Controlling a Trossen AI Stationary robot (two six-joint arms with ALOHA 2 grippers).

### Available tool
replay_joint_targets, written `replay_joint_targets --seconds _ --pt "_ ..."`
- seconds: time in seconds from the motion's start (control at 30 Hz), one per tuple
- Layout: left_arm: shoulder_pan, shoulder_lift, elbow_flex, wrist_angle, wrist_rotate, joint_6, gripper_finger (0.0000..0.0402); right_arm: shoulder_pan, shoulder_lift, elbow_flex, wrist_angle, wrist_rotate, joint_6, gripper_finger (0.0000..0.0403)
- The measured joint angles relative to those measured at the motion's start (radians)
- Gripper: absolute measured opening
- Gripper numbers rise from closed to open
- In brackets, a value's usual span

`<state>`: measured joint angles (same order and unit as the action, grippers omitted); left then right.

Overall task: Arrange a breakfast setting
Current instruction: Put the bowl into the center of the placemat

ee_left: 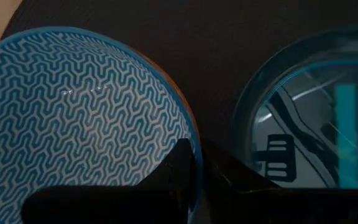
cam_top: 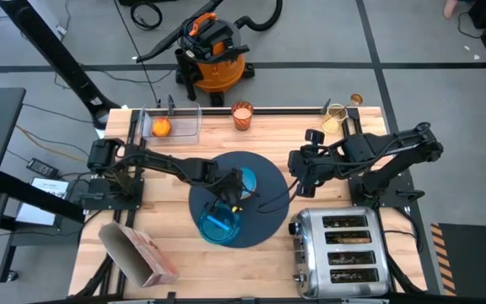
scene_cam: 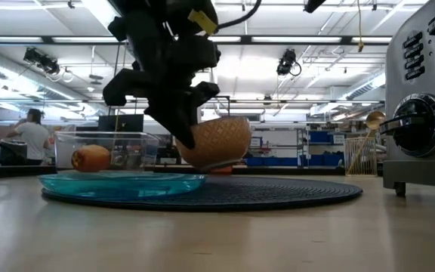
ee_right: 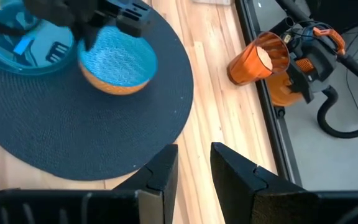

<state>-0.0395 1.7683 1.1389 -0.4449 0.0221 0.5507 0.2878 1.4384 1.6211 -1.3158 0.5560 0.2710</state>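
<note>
Just above the dark mat [cam_top: 256,187], near its middle, is the small bowl [ee_right: 118,63], blue zigzag pattern inside, orange-tan outside, with the teal plate [cam_top: 218,224] just beside it toward the table's front edge. Left gripper [ee_left: 194,163] pinched together on the bowl's rim, one finger inside and one outside, as the left wrist view shows. Looks rigid and light, probably ceramic or melamine, glazed and so likely slippery; a rim pinch tilts it, as in the low view, so best kept low and set down gently. Right gripper [ee_right: 194,165] waiting above the mat's right edge, fingers slightly apart, holding nothing. Orange cup [ee_right: 260,57] standing on the table past the mat.
</note>
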Motion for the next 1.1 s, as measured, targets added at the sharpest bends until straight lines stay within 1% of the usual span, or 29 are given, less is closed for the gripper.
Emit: replay_joint_targets --seconds 0.1,0.4,0.73,0.87,0.97,1.1 --pt "0.001 0.019 0.000 -0.012 -0.004 0.024 0.0029 0.000 0.000 0.000 0.006 0.000 0.000 0.0103" --pt "0.002 0.034 0.000 0.021 -0.005 0.012 0.0029 0.000 0.000 0.000 0.008 0.000 0.023 0.0103" --pt "-0.009 0.044 0.000 0.005 0.005 -0.012 0.0031 0.000 0.000 0.000 0.014 -0.008 0.044 0.0103" --pt "-0.010 0.044 0.000 0.003 -0.001 -0.016 0.0040 0.000 0.000 0.000 0.014 -0.008 0.047 0.0103" --pt "-0.012 0.044 0.000 0.004 -0.055 -0.028 0.0051 0.000 0.000 0.000 0.013 -0.009 0.071 0.0103" --pt "-0.010 0.044 0.000 0.000 -0.073 -0.042 0.0069 0.000 0.000 0.000 0.013 -0.010 0.080 0.0103"
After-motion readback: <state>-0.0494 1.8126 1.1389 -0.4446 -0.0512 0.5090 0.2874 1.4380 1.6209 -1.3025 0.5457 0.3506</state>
